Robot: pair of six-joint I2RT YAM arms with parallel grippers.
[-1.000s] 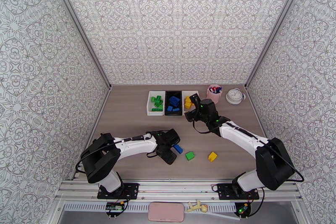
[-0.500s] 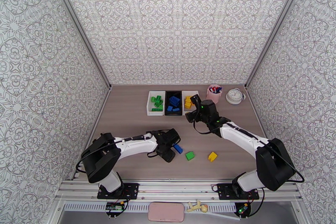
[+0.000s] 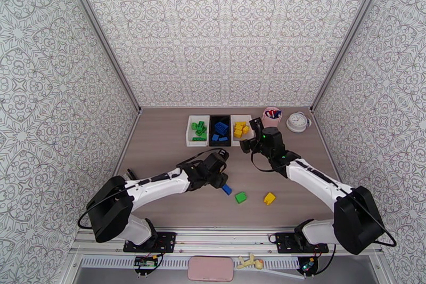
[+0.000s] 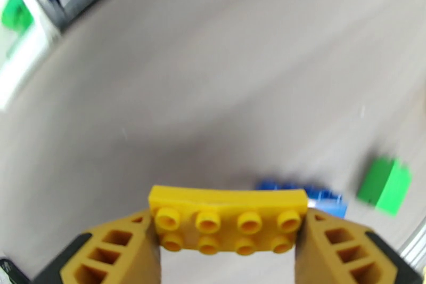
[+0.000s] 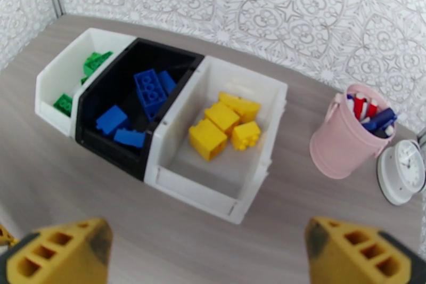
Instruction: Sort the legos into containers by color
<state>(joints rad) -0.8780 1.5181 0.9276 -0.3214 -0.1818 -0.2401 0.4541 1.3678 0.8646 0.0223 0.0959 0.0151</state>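
L gripper (image 4: 229,242) has swung fwd, clenched on a yellow brick (image 4: 228,206) — R gripper (image 5: 210,248) spread wide (facing white bin (image 5: 197,189) w/ yellows).

Sorted bins, stray bricks.
We see the black bin (image 5: 120,85) holding blue bricks (image 5: 152,85), the white bin on its left (image 5: 56,74) green bricks (image 5: 93,61), the white bin on its right (image 5: 213,186) yellow bricks (image 5: 223,125). Nearer than it lie a blue brick (image 3: 227,189), a green brick (image 3: 240,197) and a yellow brick (image 3: 270,198); the left gripper (image 4: 229,229) clamps a second yellow brick (image 4: 228,202).

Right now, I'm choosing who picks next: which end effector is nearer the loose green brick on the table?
Left. The left end effector, holding a yellow brick, is just left of the green brick; the right end effector is open farther back, near the bins.
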